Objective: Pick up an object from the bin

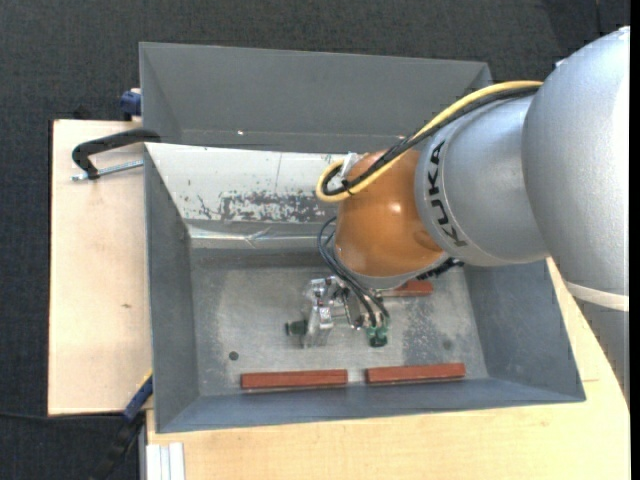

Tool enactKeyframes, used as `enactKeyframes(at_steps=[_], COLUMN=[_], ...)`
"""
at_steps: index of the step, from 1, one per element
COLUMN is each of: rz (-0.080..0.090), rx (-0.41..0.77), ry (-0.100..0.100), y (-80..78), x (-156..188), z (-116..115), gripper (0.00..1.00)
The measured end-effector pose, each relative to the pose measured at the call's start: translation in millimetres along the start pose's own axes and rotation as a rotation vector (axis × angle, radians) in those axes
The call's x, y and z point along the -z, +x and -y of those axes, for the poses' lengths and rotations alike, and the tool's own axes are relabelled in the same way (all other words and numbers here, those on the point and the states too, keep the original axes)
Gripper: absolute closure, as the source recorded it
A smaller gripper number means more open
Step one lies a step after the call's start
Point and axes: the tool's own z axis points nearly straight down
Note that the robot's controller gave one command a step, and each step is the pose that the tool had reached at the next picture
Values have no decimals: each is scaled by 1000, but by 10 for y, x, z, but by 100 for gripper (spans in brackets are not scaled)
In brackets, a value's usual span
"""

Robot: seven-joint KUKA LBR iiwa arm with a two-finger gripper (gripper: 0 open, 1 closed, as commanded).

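Nothing can be made out in the grip of the silver metal gripper (322, 316), which sits low over the middle of the bin floor. Whether its jaws are open or closed cannot be told, since the mechanism reads as a knot of bright metal and dark wires under the wrist.

Nearest to it is a small black piece (296, 330), at or just beside the gripper's tip on the side toward the bin's left wall; it is too small to tell its shape. On the gripper's other side, toward the right wall, is a small green piece (378, 339) just below the wrist wires. Whether it lies loose on the floor or belongs to those wires cannot be told.

Above the gripper is the glossy orange dome cover (385, 223) of the wrist, with a yellow cable (455, 110) looping over it to the silver-grey arm (500, 183) that enters over the right wall.

A flat reddish-brown bar (410, 290) pokes out from under the orange cover toward the right wall. Two more flat reddish-brown bars lie end to end along the floor's near edge, a gap between them: the left bar (293, 379) and the right bar (415, 373), both well apart from the gripper. A tiny dark speck (233, 357) lies toward the near left corner. The grey metal bin (165, 268) has sloping walls, and its far wall is scuffed and speckled.
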Motion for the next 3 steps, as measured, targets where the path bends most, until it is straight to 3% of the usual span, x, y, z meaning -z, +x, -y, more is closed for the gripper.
enactKeyframes(at_steps=[1, 2, 3], rz=[10, 4, 4], rx=[12, 10, 10], ry=[0, 0, 0], y=[191, 202, 202], x=[1748, 1721, 1721], z=[-11, -5, -3], gripper=[100, 0, 0])
